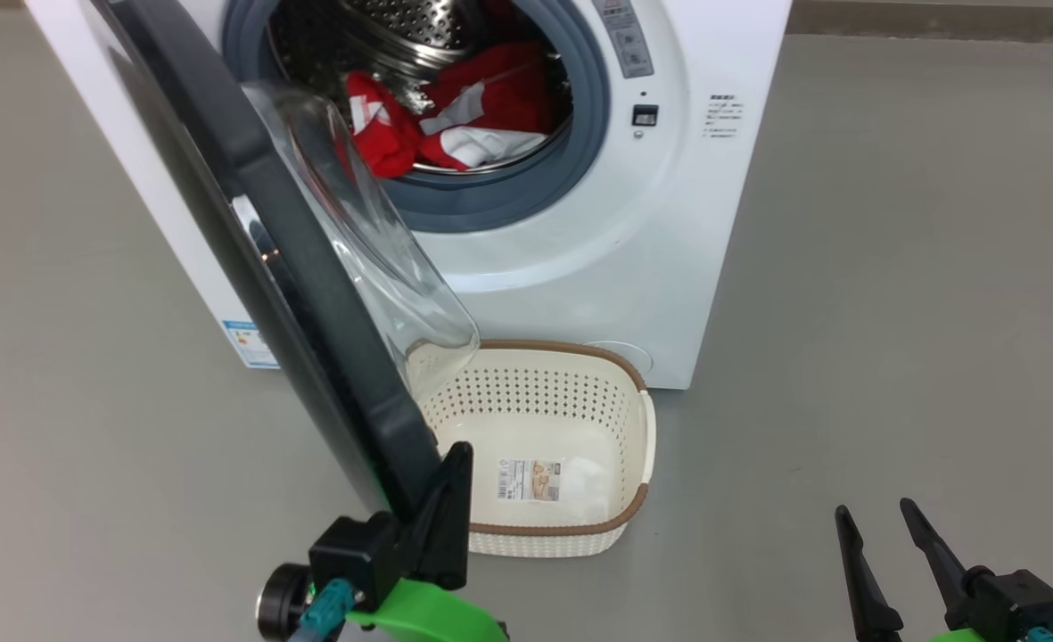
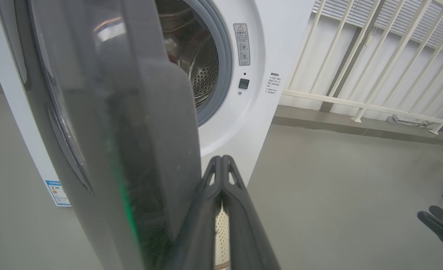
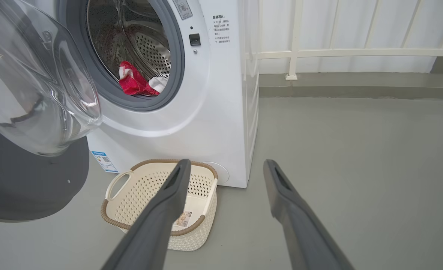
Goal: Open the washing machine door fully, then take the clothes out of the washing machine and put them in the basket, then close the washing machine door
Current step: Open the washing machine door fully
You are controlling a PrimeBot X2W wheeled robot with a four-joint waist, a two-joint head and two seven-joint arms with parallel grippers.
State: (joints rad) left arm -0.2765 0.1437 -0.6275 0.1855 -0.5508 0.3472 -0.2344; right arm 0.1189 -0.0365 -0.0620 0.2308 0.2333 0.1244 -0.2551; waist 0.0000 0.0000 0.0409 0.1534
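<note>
My left gripper (image 1: 441, 508), fingers pressed together, sits against the partly open washing machine door (image 1: 312, 294) — the clothes (image 1: 490, 98) lie in the drum (image 1: 401, 36), the basket (image 1: 562, 349) below holds none, and my right gripper (image 1: 874, 508) hangs spread wide.

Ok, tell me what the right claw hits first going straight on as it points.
Probably the big white washing machine's lower front corner, just past the cream perforated basket; depth is unclear.

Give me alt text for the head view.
A white washing machine stands with its door open, red clothes inside, an empty basket before it. The left gripper is shut by the door's edge; the right gripper open.
</note>
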